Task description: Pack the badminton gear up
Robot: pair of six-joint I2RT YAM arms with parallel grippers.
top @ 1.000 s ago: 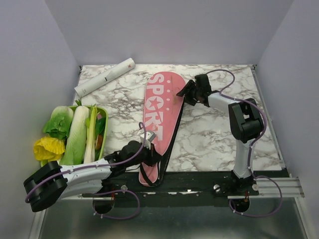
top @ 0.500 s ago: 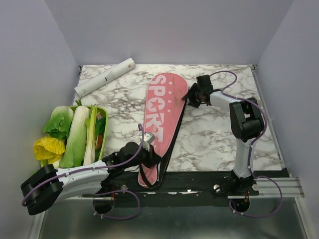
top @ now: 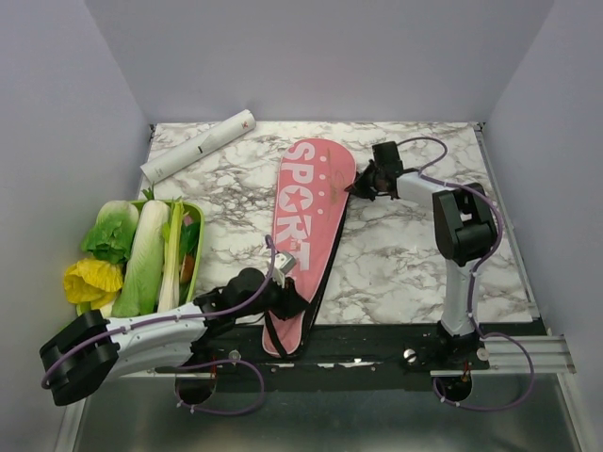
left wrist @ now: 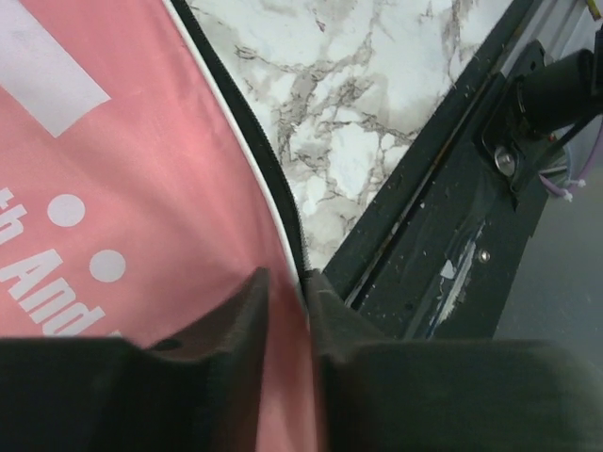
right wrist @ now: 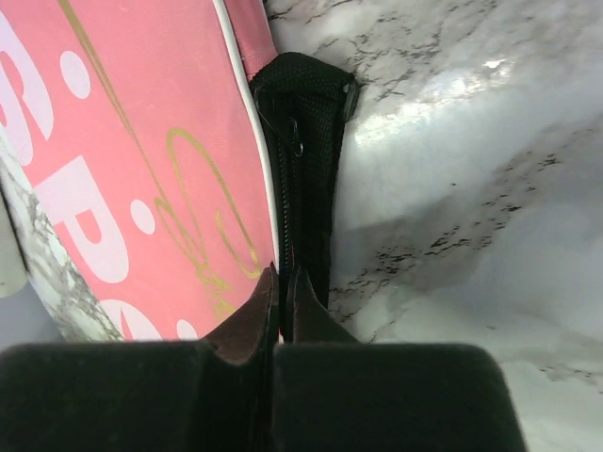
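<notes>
Looking at a long pink cover [top: 306,221] lettered SPORT, laid diagonally across the marble counter [top: 405,254], wide end far and narrow end near, just over the front rail. Opening the left tool at that near end, over pink fabric and the black zip line along the right-hand edge. Working the far end with the right tool [right wrist: 281,282], pressed fully together on the black zip band [right wrist: 303,188] beside the pink face (cannot tell whether a pull tab or any cloth sits between the fingers). Probably zipping or unzipping, with one end being let go and the other pulled. Not seeing any rackets or shuttlecocks; possibly inside already, but impossible to say. Also noting a white tube [top: 198,146] at the far left, well apart from the cover, and a green tray [top: 198,231] of vegetables on the left, no part of the job. Risks from here: slipping off so thin a band if little is truly pinched; dragging the whole cover sideways now that the near clamp is opening; bunching fabric into the zip by pulling off-line; tipping the narrow end over the front rail.
</notes>
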